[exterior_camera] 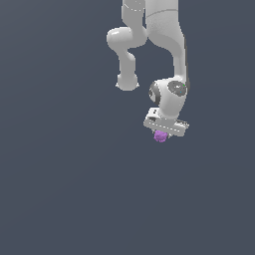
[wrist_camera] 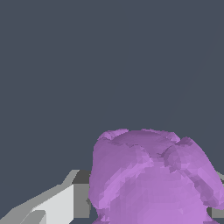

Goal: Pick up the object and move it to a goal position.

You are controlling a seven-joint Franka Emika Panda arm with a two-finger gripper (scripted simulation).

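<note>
Claw (exterior_camera: 162,133) downward, closed on ball (exterior_camera: 160,136)

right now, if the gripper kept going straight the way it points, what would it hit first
Nothing but the purple ball already sitting at the gripper. In the wrist view the ball fills the space between the two visible fingers; beyond it only plain grey background shows, so the way looks free, though depth is unclear.

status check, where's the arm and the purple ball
Gripper jaws shut on purple ball. Ball fills wrist view. Nothing in the way.
</note>
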